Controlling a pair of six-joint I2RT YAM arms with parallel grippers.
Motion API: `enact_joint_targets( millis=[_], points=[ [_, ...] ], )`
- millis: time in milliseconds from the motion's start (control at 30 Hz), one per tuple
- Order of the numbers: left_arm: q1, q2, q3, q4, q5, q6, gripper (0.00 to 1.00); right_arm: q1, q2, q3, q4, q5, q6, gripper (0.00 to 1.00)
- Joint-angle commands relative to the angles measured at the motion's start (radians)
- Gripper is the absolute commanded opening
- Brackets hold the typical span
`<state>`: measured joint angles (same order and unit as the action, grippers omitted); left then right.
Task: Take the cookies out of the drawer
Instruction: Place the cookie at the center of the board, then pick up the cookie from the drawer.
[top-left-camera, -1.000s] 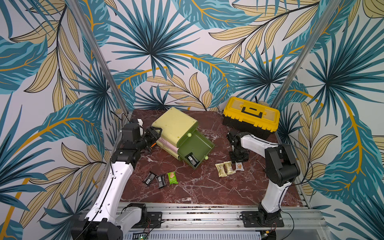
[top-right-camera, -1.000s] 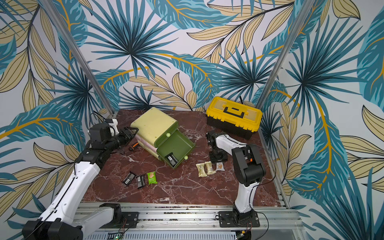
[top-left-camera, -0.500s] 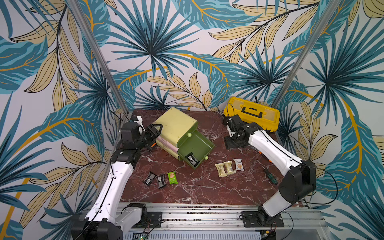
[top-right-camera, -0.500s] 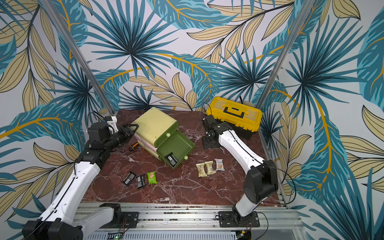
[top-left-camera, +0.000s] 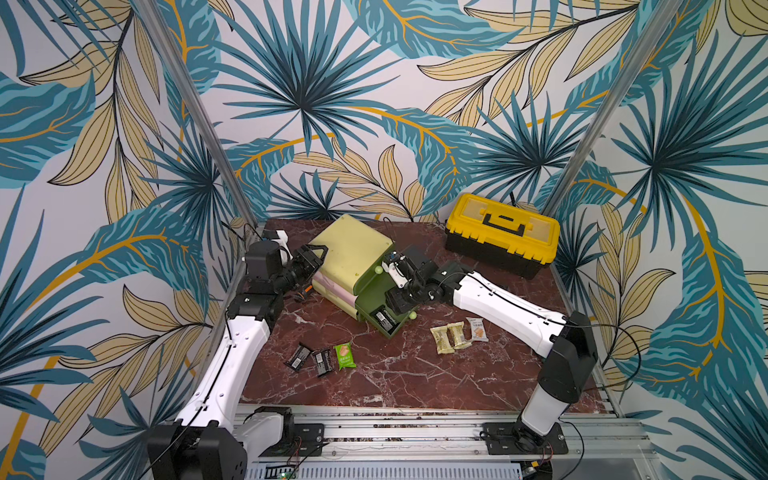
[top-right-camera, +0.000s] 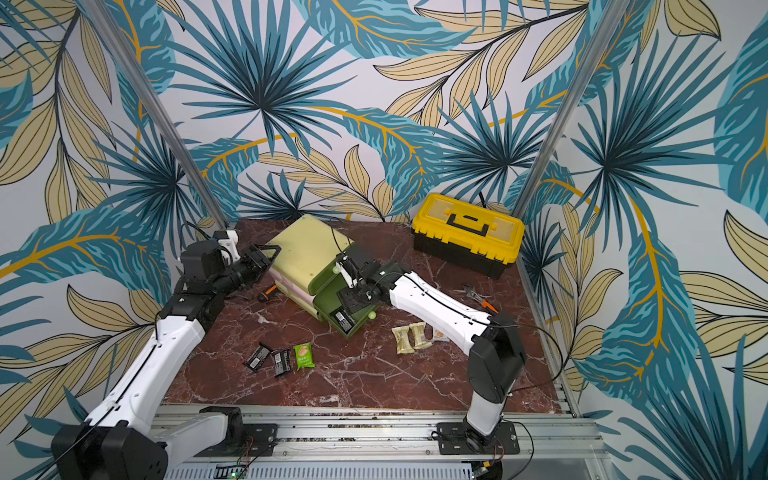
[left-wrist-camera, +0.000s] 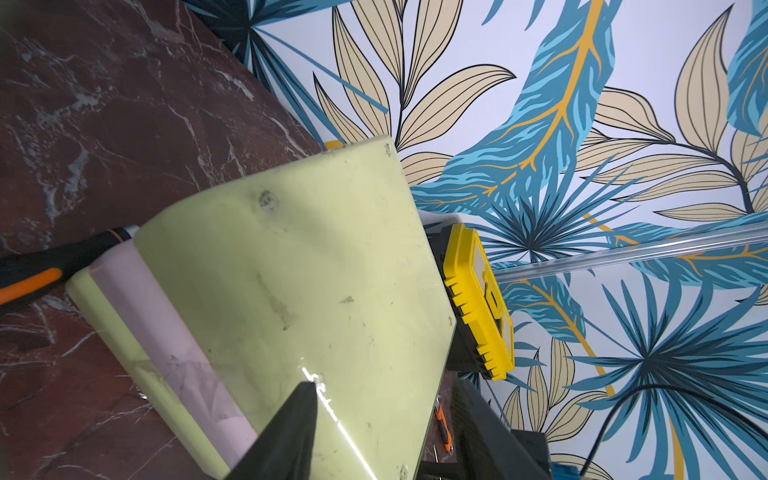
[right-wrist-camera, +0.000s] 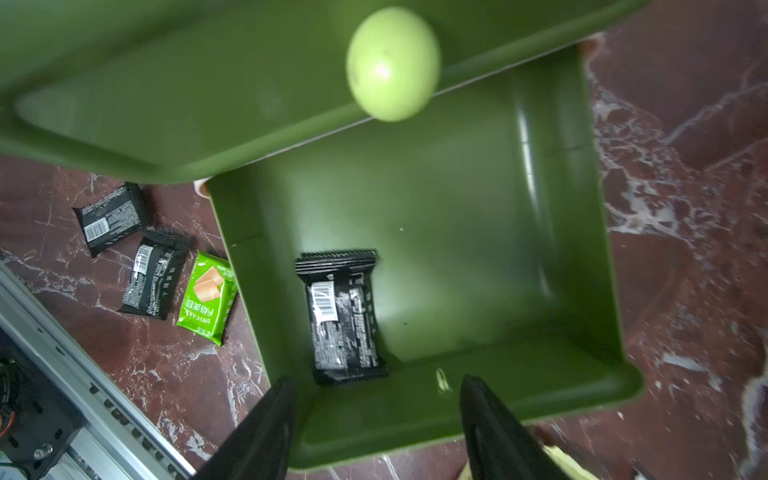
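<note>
The dark green drawer (top-left-camera: 370, 291) stands pulled out of a pale yellow-green drawer unit (top-left-camera: 353, 249). One black cookie packet (right-wrist-camera: 343, 316) lies inside it, also seen in a top view (top-left-camera: 384, 319). My right gripper (right-wrist-camera: 374, 382) hangs open over the drawer's front edge, just short of that packet, holding nothing. On the table lie two black cookies (top-left-camera: 299, 357) (top-left-camera: 323, 362) and a green one (top-left-camera: 344, 355), plus two cream-yellow ones (top-left-camera: 440, 340) and a white one (top-left-camera: 477, 329). My left gripper (left-wrist-camera: 382, 386) is at the unit's back left corner, jaws apart, clear of its top.
A yellow and black toolbox (top-left-camera: 500, 235) stands at the back right. An orange-handled tool (top-right-camera: 268, 292) lies left of the unit, beside my left arm. Pliers (top-right-camera: 478, 297) lie near the right edge. A metal rail (top-left-camera: 415, 428) runs along the front.
My right arm has swung left, from beside the cookies on the right of the table to above the open drawer, and its jaws have widened. The left arm has barely moved.
</note>
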<state>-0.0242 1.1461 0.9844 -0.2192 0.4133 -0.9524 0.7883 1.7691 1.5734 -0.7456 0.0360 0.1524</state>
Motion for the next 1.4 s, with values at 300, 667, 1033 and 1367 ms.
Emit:
enact_joint_targets(
  millis=[300, 667, 1033, 1367],
  points=[
    [-0.025, 0.095, 0.105, -0.047, -0.008, 0.035, 0.56, 0.040, 0.086, -0.090, 0.141, -0.024, -0.027, 0.66],
    [-0.032, 0.078, 0.172, -0.240, -0.145, 0.089, 0.58, 0.040, 0.118, -0.118, 0.174, -0.041, -0.033, 0.65],
    [-0.032, 0.101, 0.127, -0.231, -0.132, 0.076, 0.62, 0.041, 0.174, -0.090, 0.175, -0.045, -0.047, 0.64],
    [-0.031, 0.109, 0.108, -0.224, -0.137, 0.075, 0.59, 0.041, 0.211, -0.079, 0.174, 0.017, -0.038, 0.58]
  ],
)
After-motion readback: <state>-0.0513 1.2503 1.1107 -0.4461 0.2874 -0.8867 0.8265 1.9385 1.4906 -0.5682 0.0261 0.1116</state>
